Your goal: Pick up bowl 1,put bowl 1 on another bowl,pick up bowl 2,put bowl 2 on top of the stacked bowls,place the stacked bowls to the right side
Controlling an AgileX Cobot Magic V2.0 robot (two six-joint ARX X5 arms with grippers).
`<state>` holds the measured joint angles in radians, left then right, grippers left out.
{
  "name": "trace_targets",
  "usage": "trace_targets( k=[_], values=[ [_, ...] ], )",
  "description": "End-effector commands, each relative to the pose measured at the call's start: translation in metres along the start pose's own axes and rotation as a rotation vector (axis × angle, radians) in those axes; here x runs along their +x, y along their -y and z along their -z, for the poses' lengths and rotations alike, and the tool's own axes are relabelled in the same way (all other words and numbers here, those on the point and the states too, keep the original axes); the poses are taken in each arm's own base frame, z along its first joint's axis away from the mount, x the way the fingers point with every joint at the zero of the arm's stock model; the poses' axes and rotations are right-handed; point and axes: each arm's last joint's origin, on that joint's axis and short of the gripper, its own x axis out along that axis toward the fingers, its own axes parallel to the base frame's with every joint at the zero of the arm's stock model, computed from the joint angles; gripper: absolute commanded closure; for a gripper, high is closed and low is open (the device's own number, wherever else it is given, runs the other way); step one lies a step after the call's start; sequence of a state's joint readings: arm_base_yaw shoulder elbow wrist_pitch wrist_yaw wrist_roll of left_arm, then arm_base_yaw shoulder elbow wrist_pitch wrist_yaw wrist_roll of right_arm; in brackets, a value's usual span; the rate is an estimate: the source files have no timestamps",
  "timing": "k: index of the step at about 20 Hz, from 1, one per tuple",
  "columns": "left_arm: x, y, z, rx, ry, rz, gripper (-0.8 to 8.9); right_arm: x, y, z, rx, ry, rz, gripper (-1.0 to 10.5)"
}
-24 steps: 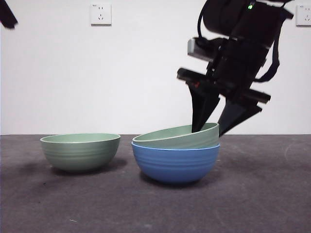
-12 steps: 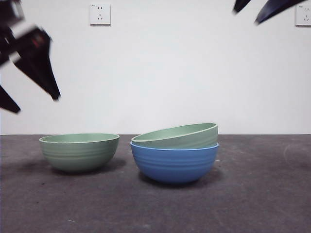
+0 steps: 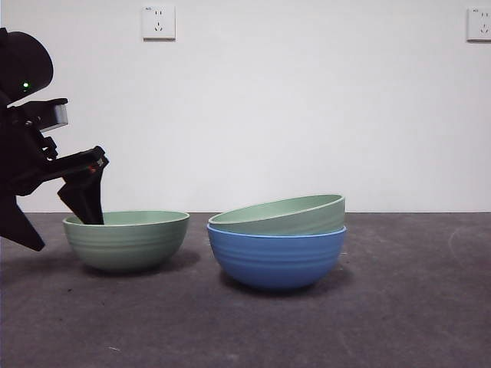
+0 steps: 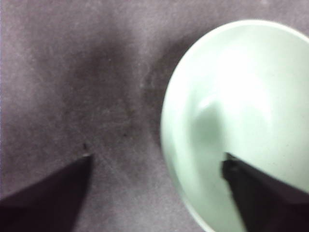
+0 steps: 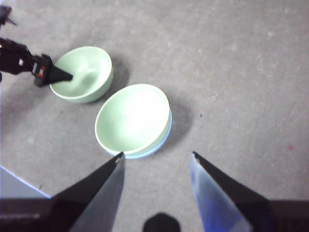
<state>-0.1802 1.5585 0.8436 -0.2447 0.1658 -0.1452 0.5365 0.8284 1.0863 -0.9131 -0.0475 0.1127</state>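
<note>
The left tool is spread, straddling the rim of the lone pale green ribbed bowl. Another green bowl sits tilted in the blue bowl. The right tool hangs spread above.

Blue bowl and both green bowls: smooth, satin-matt, faintly ribbed (plastic-looking). Desk: rough, matt grey covering. Left hand: matt black.

Round blue bowl on the dark table, upright, with faint ribs and a thin pale rim. Inside it, a pale green bowl, tilted, one side of its rim sitting higher than the other. Just beside them, not touching, a second pale green bowl, upright, same size, also ribbed, with a light rim.
</note>
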Motion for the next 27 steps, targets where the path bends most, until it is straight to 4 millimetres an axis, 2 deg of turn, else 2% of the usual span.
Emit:
trace_targets(
  k=[1, 2, 4, 10, 14, 17, 19, 22, 24, 27],
  values=[
    [0.001, 0.001, -0.001, -0.009, 0.002, 0.004, 6.58, 0.001, 0.0, 0.0, 0.003, -0.001, 0.005, 7.2],
    [0.001, 0.002, -0.001, -0.008, 0.001, 0.02, 7.34, 0.001, 0.0, 0.0, 0.003, -0.001, 0.005, 7.2],
    [0.001, 0.003, -0.001, -0.013, -0.004, 0.05, 8.25, 0.001, 0.0, 0.0, 0.003, -0.001, 0.005, 7.2],
    [-0.004, 0.006, -0.007, -0.03, 0.015, 0.062, 8.26, 0.001, 0.0, 0.001, 0.003, -0.009, 0.006, 7.3],
    [-0.019, 0.018, -0.018, -0.01, 0.006, 0.079, 8.22, 0.001, 0.0, 0.001, 0.003, -0.016, 0.007, 7.3],
    [-0.042, 0.045, -0.037, 0.048, 0.023, 0.142, 8.22, 0.001, 0.0, 0.001, 0.003, -0.017, 0.007, 7.3],
    [-0.058, 0.071, -0.05, 0.107, 0.027, 0.182, 8.22, 0.001, 0.0, 0.002, 0.004, -0.018, 0.007, 7.3],
    [-0.075, 0.113, -0.058, 0.209, 0.072, 0.258, 8.22, 0.001, 0.0, 0.002, 0.004, -0.021, 0.007, 7.3],
    [-0.074, 0.131, -0.055, 0.251, 0.086, 0.261, 8.22, 0.001, 0.0, 0.002, 0.004, -0.022, 0.006, 7.3],
    [-0.052, 0.146, -0.046, 0.285, 0.021, 0.266, 8.22, 0.001, 0.0, 0.002, 0.004, -0.023, 0.006, 7.3]
  ],
)
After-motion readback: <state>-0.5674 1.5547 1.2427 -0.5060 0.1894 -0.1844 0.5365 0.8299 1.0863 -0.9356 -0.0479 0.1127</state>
